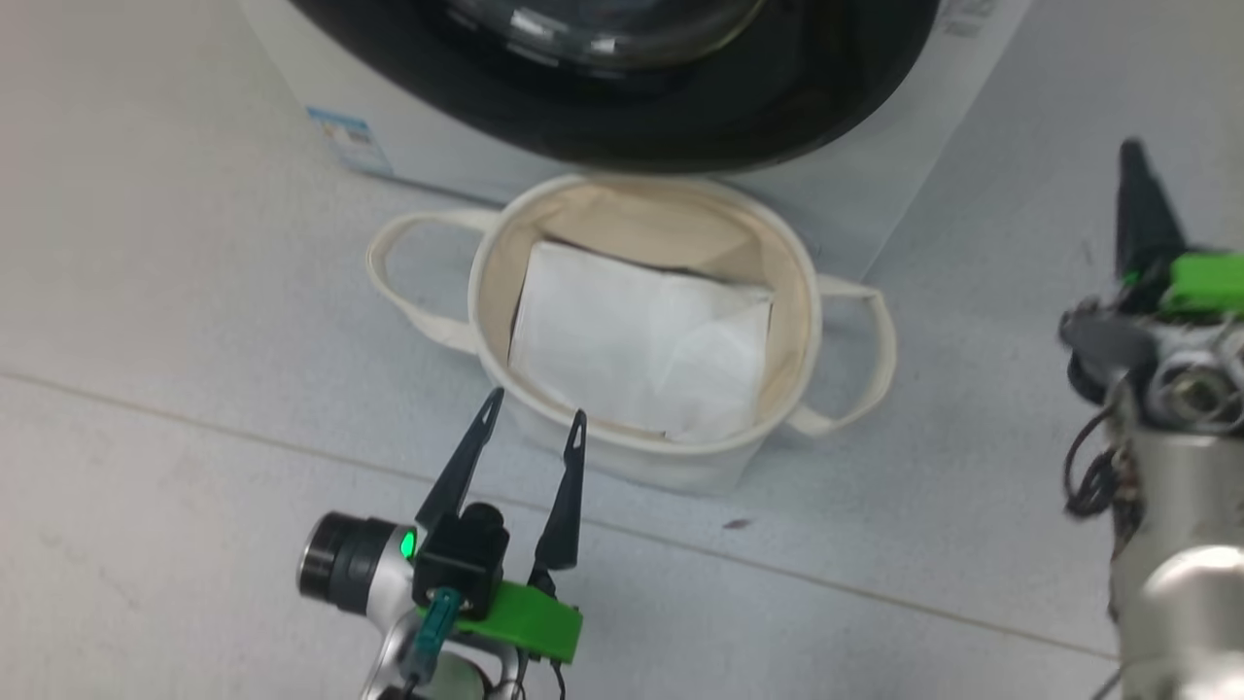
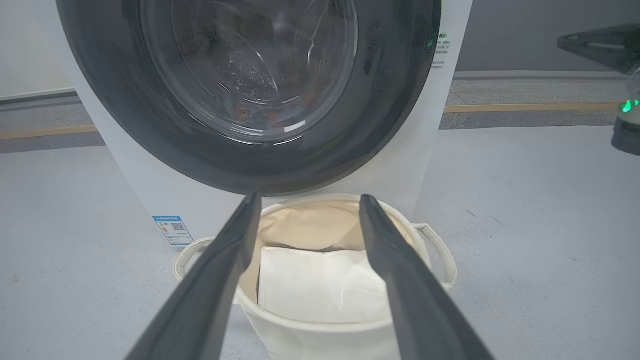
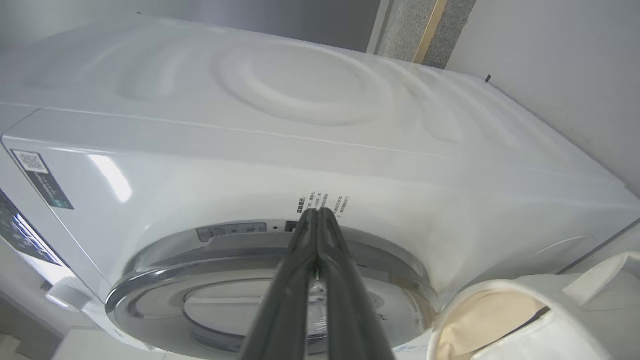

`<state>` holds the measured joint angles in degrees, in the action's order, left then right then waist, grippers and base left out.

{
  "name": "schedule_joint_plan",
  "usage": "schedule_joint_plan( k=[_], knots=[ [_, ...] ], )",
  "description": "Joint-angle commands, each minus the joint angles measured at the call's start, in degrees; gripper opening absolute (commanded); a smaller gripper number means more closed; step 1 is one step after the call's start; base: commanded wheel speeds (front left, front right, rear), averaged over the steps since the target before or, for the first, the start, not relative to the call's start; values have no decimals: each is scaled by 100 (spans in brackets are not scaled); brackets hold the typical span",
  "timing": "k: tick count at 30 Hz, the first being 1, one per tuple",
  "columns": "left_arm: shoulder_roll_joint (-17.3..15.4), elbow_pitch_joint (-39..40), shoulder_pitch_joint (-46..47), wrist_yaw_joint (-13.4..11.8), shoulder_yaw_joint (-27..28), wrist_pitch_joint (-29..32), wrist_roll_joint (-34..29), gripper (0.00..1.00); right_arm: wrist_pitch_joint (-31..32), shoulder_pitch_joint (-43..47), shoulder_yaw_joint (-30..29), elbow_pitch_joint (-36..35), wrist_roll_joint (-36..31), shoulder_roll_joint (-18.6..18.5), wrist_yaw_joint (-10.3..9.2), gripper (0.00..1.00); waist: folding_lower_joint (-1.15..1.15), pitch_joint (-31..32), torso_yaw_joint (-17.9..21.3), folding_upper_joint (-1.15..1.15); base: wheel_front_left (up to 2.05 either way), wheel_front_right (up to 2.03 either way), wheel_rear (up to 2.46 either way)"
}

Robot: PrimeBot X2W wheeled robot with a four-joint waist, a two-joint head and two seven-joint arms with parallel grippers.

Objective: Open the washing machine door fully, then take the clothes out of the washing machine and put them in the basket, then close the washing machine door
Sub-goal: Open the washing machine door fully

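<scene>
floor (image 1: 146, 243): pale grey, one thin seam | stripe (image 2: 525, 107): yellow, along wall base | wall (image 2: 510, 35): grey

Bright, even light; glare streak on washing machine (image 3: 112, 177); head view slightly blurred; wrist views bowed at edges.

The white sheet (image 1: 637, 340) lies just ahead of the left claw (image 1: 537, 405); a seam line (image 1: 243, 435) in the grey floor (image 1: 146, 243) runs beneath that claw

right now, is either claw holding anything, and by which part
Nothing: the left claw stands open and empty, the right claw is shut on nothing.
</scene>
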<state>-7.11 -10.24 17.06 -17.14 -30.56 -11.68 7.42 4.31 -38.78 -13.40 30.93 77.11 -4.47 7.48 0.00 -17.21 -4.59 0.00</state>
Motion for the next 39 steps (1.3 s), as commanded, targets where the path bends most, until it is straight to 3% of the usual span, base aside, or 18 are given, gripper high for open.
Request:
schedule_joint_plan(
  k=[1,7,14,20,39],
  knots=[
    [-26,144,160,-42,147,4,-67,100,182,-294,16,-84,195,-29,1,0,0,-231,-88,0,0,0,0],
    [96,67,377,-7,38,-35,-45,100,1313,-1106,-343,819,1120,-243,1,0,0,-540,-206,0,0,0,0],
    [238,-97,539,24,-124,-129,37,100,2508,-1860,-371,1739,1705,-517,1,0,0,-778,-381,0,0,0,0],
    [293,80,647,70,-195,-269,82,100,2731,-2301,-568,2089,2035,-621,1,0,0,-914,-496,0,0,0,0],
    [376,488,691,123,-293,-330,127,100,2979,-3100,-363,2739,1901,-830,1,0,0,-1283,-724,0,0,0,0]
  ],
)
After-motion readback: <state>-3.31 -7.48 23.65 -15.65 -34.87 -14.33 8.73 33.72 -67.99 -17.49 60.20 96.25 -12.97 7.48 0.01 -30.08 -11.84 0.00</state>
